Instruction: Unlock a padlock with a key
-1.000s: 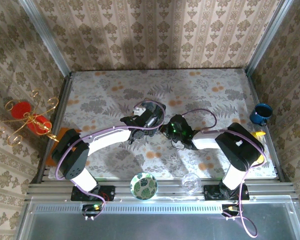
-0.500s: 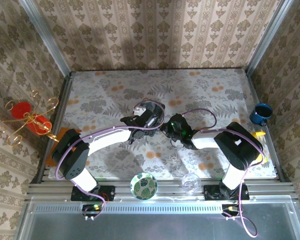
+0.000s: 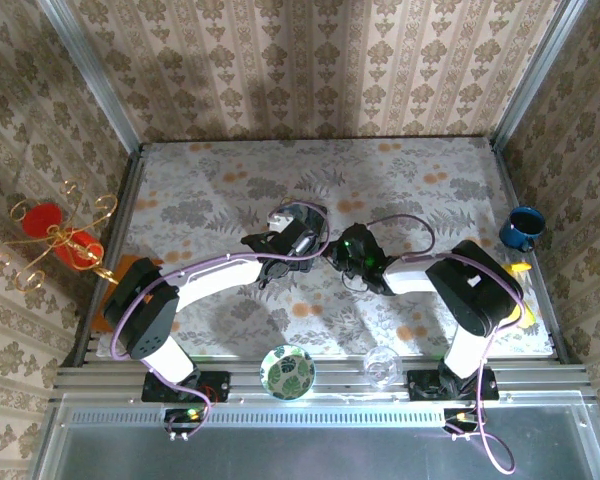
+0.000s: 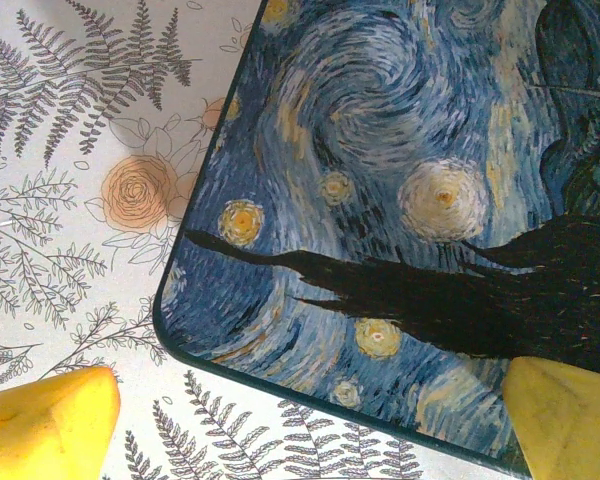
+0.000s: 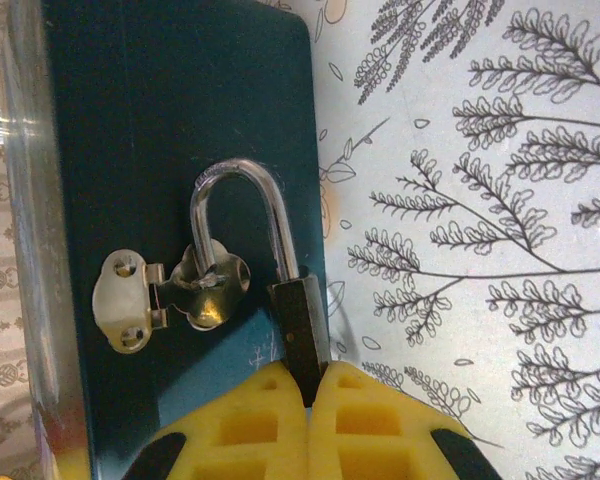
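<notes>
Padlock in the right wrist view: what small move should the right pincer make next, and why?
Probably slide the padlock off the clasp: the right pincer is shut on its body, and the shackle seems to have one free end, only hooked through the clasp.

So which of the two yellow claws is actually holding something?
The right gripper: it is shut on the padlock. The left gripper stands wide open over the blue tin, holding nothing.

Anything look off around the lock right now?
The padlock, pinched in the right fingers, sits under one shackle leg only; the other ends at the hasp on the tin, possibly already open.
</notes>
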